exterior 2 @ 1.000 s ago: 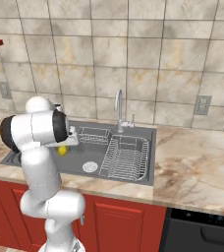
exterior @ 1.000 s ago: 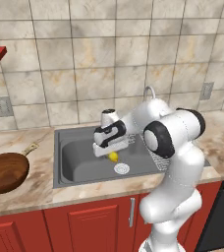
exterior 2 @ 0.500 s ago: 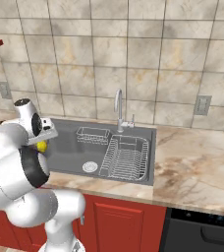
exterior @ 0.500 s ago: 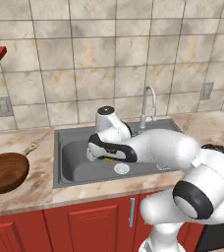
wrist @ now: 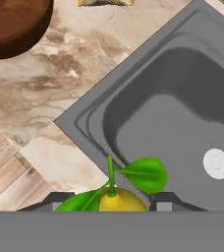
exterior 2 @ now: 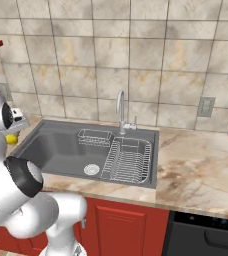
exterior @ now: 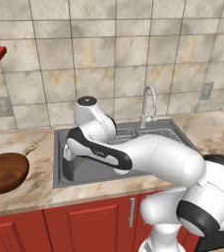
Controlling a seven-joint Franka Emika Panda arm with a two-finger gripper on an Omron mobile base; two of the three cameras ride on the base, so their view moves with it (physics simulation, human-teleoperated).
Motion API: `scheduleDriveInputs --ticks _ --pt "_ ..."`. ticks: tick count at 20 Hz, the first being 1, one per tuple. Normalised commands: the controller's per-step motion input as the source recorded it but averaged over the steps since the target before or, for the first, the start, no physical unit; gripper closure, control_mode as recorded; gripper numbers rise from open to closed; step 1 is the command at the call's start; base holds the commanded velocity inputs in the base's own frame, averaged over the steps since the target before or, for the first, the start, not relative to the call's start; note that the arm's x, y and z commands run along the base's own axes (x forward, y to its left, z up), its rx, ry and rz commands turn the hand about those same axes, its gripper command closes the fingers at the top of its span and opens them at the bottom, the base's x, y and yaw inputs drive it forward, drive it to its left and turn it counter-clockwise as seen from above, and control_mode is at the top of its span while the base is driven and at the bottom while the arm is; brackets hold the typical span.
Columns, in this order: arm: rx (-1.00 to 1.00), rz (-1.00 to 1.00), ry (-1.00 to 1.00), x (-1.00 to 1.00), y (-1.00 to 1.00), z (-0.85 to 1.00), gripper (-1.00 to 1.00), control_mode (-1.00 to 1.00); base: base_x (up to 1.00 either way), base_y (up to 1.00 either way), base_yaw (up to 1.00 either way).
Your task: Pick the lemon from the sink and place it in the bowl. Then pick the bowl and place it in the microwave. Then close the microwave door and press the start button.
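Yellow lemon (wrist: 118,202) with green leaves sits clamped in the gripper (wrist: 109,203) above the sink's (wrist: 182,118) left rim; the hand view and left base view show the brown bowl (wrist: 13,22) on the marble surface (wrist: 60,69) far left.

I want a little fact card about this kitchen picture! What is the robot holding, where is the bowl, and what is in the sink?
tool: shut on the small yellow lemon with green leaves
lemon place: lifted above the left rim of the grey metal sink, not yet over the bowl
bowl: round dark reddish-brown wooden bowl on the marble counter left of the sink, nothing in it
sink inside: round pale drain, wire racks
tap: curved steel tap behind the sink
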Motion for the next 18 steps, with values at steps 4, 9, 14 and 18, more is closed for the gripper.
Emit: scheduleDriveInputs --ticks 4,9,14,18 --pt "0.03 0.29 0.08 -0.05 0.98 0.15 1.00 -1.00 0.00 0.00 0.00" --pt "0.04 0.35 0.03 0.00 0.99 -0.03 1.00 -1.00 0.00 0.00 0.00" --pt "0.02 0.27 0.00 0.00 0.90 0.00 1.00 -1.00 0.00 0.00 0.00" --pt "0.00 0.05 0.00 0.00 0.72 0.00 1.00 -1.00 0.00 0.00 0.00"
